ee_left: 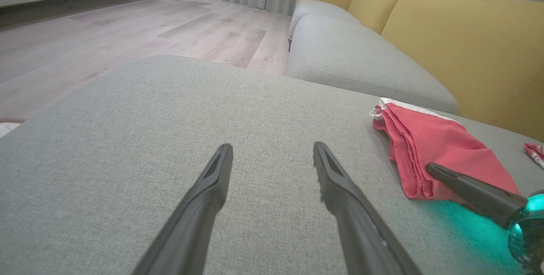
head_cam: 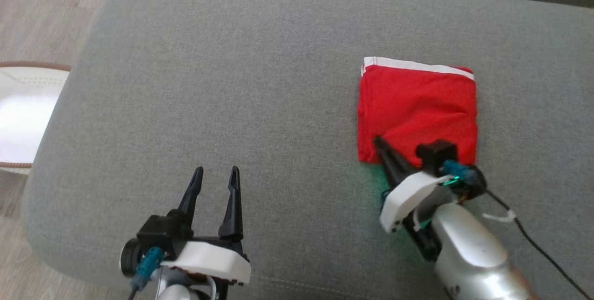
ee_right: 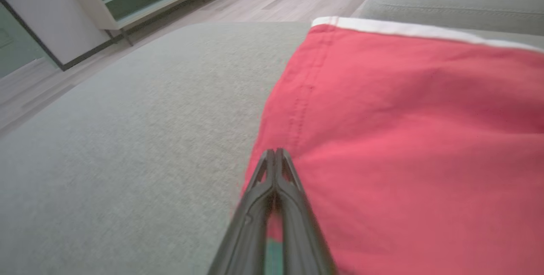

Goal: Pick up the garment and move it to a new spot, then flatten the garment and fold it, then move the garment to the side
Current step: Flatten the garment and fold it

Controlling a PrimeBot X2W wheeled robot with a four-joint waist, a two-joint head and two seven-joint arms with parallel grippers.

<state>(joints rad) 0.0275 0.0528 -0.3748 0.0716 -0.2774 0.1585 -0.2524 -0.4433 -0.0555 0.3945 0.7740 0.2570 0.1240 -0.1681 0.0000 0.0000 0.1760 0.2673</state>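
The garment (head_cam: 417,105) is a red cloth with a white band along its far edge, folded into a rough square on the right half of the grey cushion (head_cam: 260,82). My right gripper (head_cam: 377,141) is shut at its near left corner, and red cloth shows in the slit between the fingers (ee_right: 293,198). From the left wrist view that corner (ee_left: 418,181) lies under one dark finger of the right gripper (ee_left: 459,185). My left gripper (head_cam: 217,172) stands open over bare cushion at the lower left, well apart from the garment (ee_left: 429,147), with nothing between its fingers (ee_left: 212,181).
The cushion's rounded left edge drops to wooden floor, where a pale round object with a brown rim (head_cam: 23,114) lies. A yellow sofa back (ee_left: 463,41) rises behind further grey seat cushions. Part of another red and white cloth (ee_left: 536,152) lies at the far right. A black cable (head_cam: 538,244) trails from my right wrist.
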